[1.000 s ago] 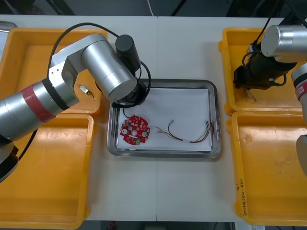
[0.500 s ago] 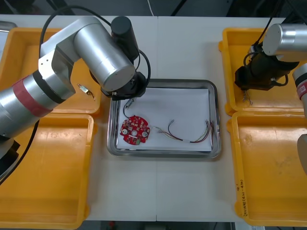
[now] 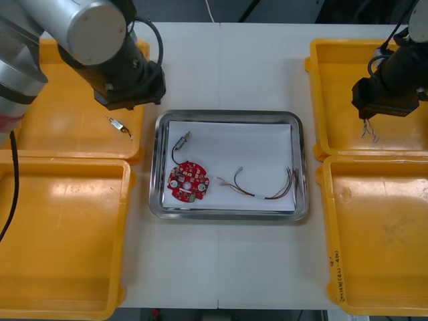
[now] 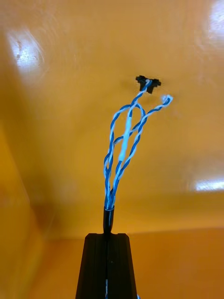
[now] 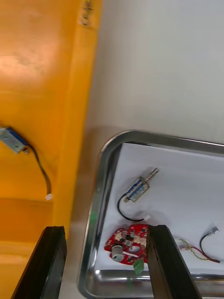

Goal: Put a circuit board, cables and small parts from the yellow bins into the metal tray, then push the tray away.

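Overhead, the right gripper (image 4: pixel 107 238) is clamped on one end of a twisted blue and white cable (image 4: pixel 123 140), its black fingers drawn together at the middle with the cable's dark sleeve pinched between them. The cable hangs over the floor of the far right bin (image 3: pixel 334 80); whether its loose ends touch that floor cannot be told.

Across the table (image 3: pixel 221 67), the left gripper (image 5: pixel 106 231) hovers with its fingers spread wide and nothing between them. It sits above the inner wall of the far left bin (image 3: pixel 67 127) and the strip of table beside the tray's far left corner.

Between the bins, the white-lined tray (image 3: pixel 227 115) holds a round red board (image 3: pixel 188 181) toward its near left side. A small metal part (image 3: pixel 182 142) on a black lead lies just beyond the board, and thin cables (image 3: pixel 257 187) lie to its right. A second small metal part (image 3: pixel 117 124) lies in the far left bin, near the inner wall.
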Robot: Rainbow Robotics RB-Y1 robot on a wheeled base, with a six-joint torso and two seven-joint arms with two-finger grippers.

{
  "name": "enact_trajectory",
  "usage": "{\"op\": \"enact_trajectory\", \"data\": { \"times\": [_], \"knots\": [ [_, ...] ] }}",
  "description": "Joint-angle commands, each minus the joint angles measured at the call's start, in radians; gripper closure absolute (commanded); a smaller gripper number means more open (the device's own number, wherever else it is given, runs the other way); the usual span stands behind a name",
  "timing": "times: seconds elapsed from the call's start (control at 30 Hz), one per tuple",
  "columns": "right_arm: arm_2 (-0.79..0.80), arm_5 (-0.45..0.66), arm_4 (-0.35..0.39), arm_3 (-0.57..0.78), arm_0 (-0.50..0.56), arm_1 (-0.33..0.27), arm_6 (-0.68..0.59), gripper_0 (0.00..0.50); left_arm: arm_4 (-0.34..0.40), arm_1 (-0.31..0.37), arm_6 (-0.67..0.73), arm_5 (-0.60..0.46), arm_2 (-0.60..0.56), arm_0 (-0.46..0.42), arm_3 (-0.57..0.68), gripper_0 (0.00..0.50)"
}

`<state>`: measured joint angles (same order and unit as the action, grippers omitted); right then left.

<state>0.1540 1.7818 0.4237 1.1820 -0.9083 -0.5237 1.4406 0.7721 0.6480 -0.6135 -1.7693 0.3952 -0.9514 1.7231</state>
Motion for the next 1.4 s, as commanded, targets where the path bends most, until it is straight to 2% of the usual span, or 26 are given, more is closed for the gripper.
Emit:
{"op": "enact_trajectory", "data": {
  "times": [0.03, 0.17, 0.53, 0.73, 0.97, 1.1, 1.27, 1.4],
  "knots": [
    [0.038, 0.064, -0.008, 0.104, -0.018, -0.052, 0.057, 0.500, 0.027, 0.073, 0.028, -0.045, -0.075, -0.035, 0.015, 0.000],
    [0.038, 0.138, -0.010, 0.194, -0.017, -0.059, 0.130, 0.500, 0.044, 0.105, 0.028, -0.062, -0.108, -0.037, -0.023, 0.000],
    [0.039, 0.138, 0.023, 0.403, -0.017, -0.065, 0.319, 0.500, 0.053, 0.119, 0.031, -0.042, -0.134, -0.079, -0.227, 0.000],
    [-0.014, 0.138, 0.113, 0.524, 0.020, -0.067, 0.394, 0.500, 0.096, 0.116, 0.038, 0.022, -0.134, -0.093, -0.347, 0.000],
    [-0.111, 0.138, 0.204, 0.636, 0.028, -0.068, 0.500, 0.500, 0.112, 0.099, 0.040, 0.060, -0.134, -0.096, -0.444, 0.000],
    [-0.197, 0.138, 0.283, 0.694, 0.029, -0.068, 0.574, 0.500, 0.128, 0.078, 0.041, 0.106, -0.133, -0.096, -0.522, 0.000],
    [-0.272, 0.138, 0.366, 0.706, 0.029, -0.068, 0.633, 0.500, 0.133, 0.061, 0.043, 0.154, -0.098, -0.113, -0.603, 0.000],
    [-0.321, 0.138, 0.382, 0.708, 0.037, -0.047, 0.708, 0.500, 0.130, 0.035, 0.044, 0.192, -0.068, -0.126, -0.666, 0.000]
  ]
}}
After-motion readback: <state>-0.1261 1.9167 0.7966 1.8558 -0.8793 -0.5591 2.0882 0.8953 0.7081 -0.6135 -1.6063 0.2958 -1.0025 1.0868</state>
